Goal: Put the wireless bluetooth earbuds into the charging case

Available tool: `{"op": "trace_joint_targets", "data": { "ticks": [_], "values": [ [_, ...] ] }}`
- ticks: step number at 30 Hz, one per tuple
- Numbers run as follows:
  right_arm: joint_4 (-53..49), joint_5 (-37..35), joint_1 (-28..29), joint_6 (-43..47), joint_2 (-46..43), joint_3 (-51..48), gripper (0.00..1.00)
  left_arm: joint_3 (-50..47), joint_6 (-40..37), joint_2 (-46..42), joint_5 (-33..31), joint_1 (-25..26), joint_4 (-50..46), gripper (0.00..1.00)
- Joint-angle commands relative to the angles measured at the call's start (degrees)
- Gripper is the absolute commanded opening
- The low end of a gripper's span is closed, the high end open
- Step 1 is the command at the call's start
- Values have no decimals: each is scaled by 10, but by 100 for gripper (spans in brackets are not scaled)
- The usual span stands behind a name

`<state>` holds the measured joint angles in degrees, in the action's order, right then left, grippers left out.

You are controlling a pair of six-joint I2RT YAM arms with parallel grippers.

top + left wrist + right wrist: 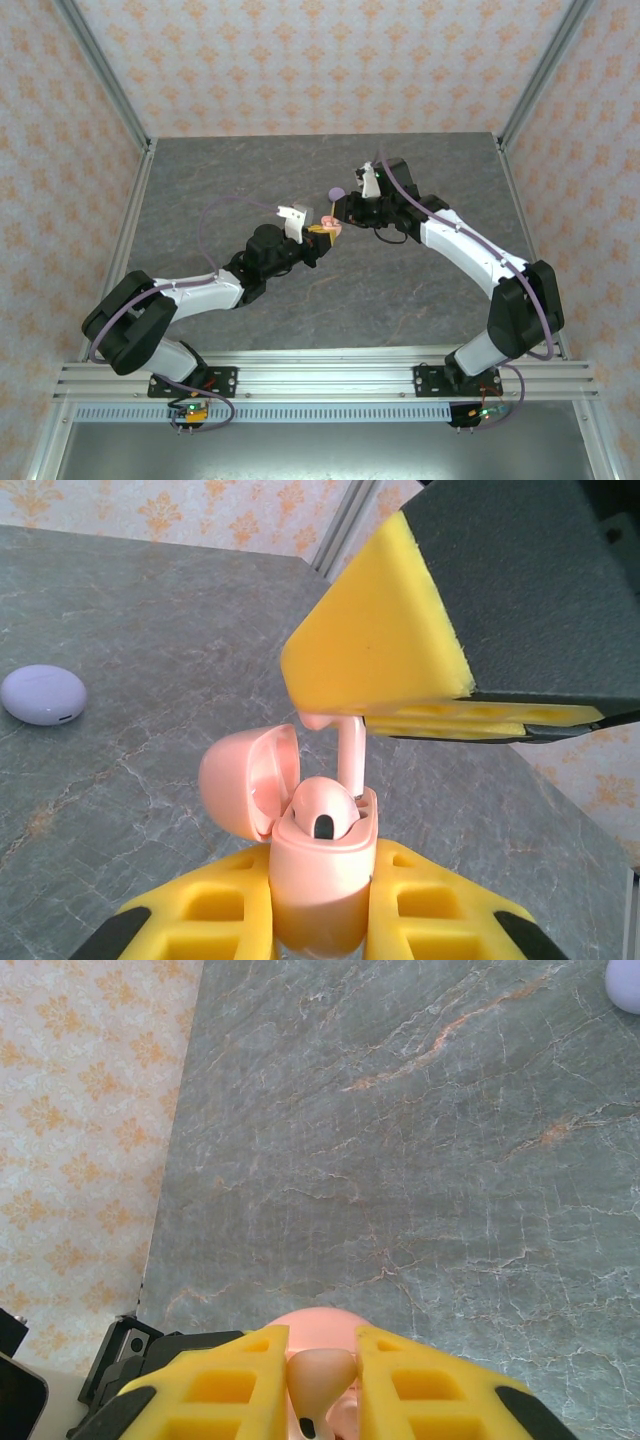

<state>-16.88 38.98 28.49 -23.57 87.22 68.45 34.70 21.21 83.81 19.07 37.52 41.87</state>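
1. We see a grey marbled tabletop with faint orange veins.
2. Walls stand on three sides, papered pale pink with an orange floral motif.
3. We note silver metal posts at the back corners and a slotted metal rail along the near edge.
4. Light is soft and even.

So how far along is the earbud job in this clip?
Done: the pink case is open in the left gripper, with one earbud seated. In hand: the right gripper pinches the second earbud, its stem reaching the case beside the first. Left: push it home, release, likely shut the lid. The purple case lies closed on the table.
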Motion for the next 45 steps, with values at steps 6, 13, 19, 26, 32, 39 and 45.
{"op": "trace_joint_targets", "data": {
  "ticks": [6, 13, 19, 26, 32, 39, 45],
  "values": [
    [-1, -1, 7, 7, -5, -5, 21, 19, 16, 1, -15, 5, 13, 16],
    [-8, -9, 10, 8, -7, -9, 21, 25, 17, 3, -22, 5, 6, 16],
    [-14, -33, 10, 9, -16, -14, 21, 27, 20, 3, -29, 5, 3, 16],
    [-17, -36, 11, 9, -21, -15, 20, 28, 22, 2, -33, 5, -3, 16],
    [-27, -42, 12, 13, -26, -16, 28, 28, 14, -1, -31, 6, -7, 16],
    [-37, -57, 12, 17, -39, -11, 40, 27, 3, -7, -33, 6, -22, 16],
    [-42, -94, 12, 20, -59, -14, 44, 25, -13, -20, -41, 7, -51, 16]
  ]
}}
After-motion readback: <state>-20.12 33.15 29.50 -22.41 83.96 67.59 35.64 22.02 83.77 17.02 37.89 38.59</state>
